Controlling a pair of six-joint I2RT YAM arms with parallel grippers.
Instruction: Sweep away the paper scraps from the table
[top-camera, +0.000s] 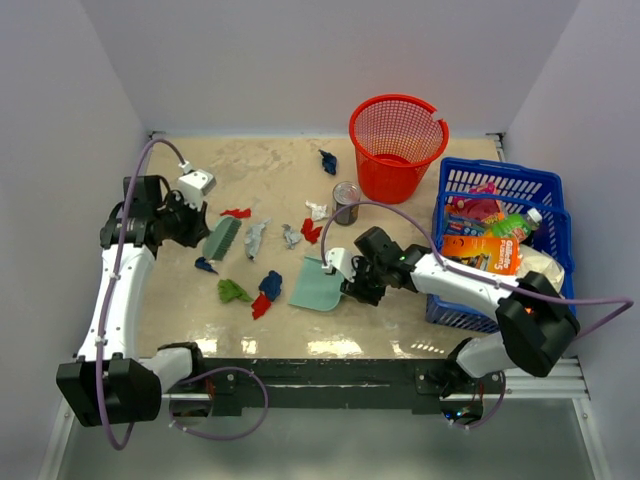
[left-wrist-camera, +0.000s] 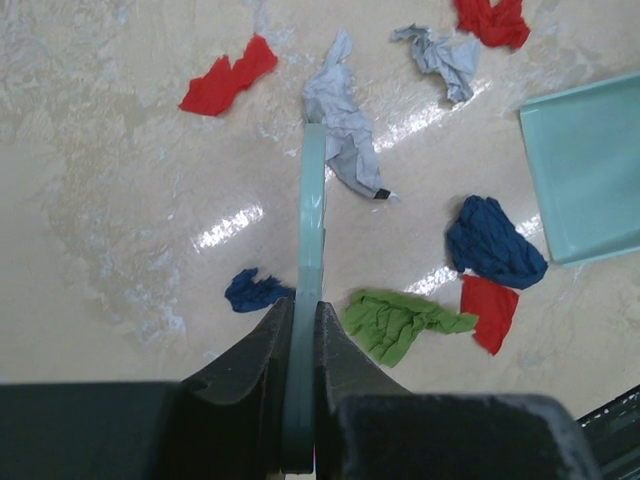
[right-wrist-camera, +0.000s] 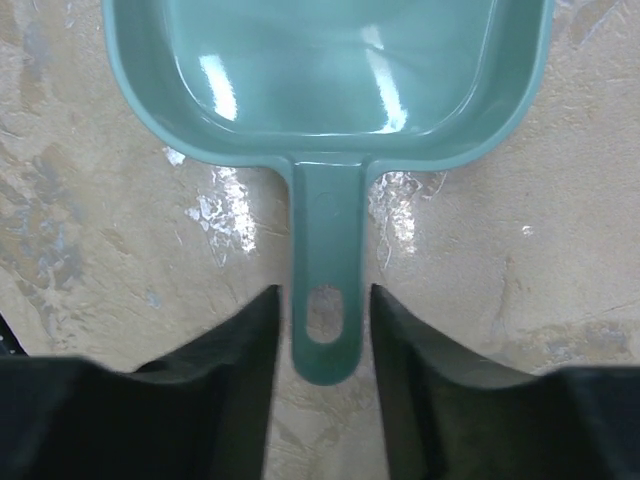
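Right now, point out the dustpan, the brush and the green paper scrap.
dustpan (right-wrist-camera: 325, 80), right wrist view, middle of its pan.
brush (top-camera: 222, 238), top view, middle of its body.
green paper scrap (left-wrist-camera: 400, 322), left wrist view, its centre.

My left arm (top-camera: 112, 300) and right arm (top-camera: 462, 282) are white shells with black joints. Behind my left gripper (left-wrist-camera: 300, 308) and right gripper (right-wrist-camera: 325, 292) sit white camera blocks (top-camera: 197, 183), and lilac cables (top-camera: 140, 165) loop back from there. My fingers (left-wrist-camera: 262, 355) are matte black wedges.
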